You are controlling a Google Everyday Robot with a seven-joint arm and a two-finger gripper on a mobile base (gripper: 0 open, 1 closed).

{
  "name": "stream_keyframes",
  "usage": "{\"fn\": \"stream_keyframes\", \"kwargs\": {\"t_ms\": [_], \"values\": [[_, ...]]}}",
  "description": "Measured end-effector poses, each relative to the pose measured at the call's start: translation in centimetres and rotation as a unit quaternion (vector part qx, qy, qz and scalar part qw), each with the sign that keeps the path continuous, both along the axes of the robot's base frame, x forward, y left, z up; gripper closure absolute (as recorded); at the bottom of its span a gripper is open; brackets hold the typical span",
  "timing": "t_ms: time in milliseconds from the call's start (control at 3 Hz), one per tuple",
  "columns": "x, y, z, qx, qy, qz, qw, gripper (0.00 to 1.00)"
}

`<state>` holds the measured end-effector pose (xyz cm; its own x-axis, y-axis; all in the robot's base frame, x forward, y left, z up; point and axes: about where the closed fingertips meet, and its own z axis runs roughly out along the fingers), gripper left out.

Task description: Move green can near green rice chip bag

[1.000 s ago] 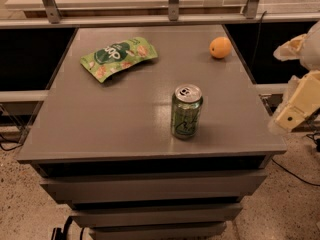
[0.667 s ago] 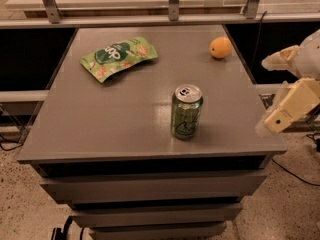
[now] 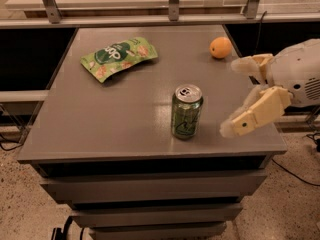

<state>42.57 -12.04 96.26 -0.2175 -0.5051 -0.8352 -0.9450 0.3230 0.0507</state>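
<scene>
The green can (image 3: 186,111) is standing upright at worktop (image 3: 100,119) front, well apart from green rice chip bag (image 3: 119,57) lying rear left. The claw (image 3: 230,98) is hovering right of can, fingers spread, holding nothing.

Gray worktop (image 3: 100,114) w/ three things on it. The green can (image 3: 186,112) stands upright near the front, a bit right of the middle, silver top facing up. The green rice chip bag (image 3: 119,58) lies flat at the back left, well apart from the can. A small orange (image 3: 220,47) sits at the back right. The claw (image 3: 232,96) hangs at the right side, near the can but not touching it. Its two pale fingers are spread wide, one up by the orange, one low by the front right corner. Drawers under the worktop, speckled floor below.
</scene>
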Motion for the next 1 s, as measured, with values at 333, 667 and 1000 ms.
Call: {"fn": "stream_keyframes", "kwargs": {"t_ms": [333, 667, 1000], "values": [[-0.2, 0.9, 1.0, 0.017, -0.002, 0.005, 0.9998, 0.00], [-0.6, 1.3, -0.1, 0.028, -0.012, 0.004, 0.9995, 0.00], [-0.9, 2.2, -1.6, 0.047, -0.036, -0.003, 0.9982, 0.00]]}}
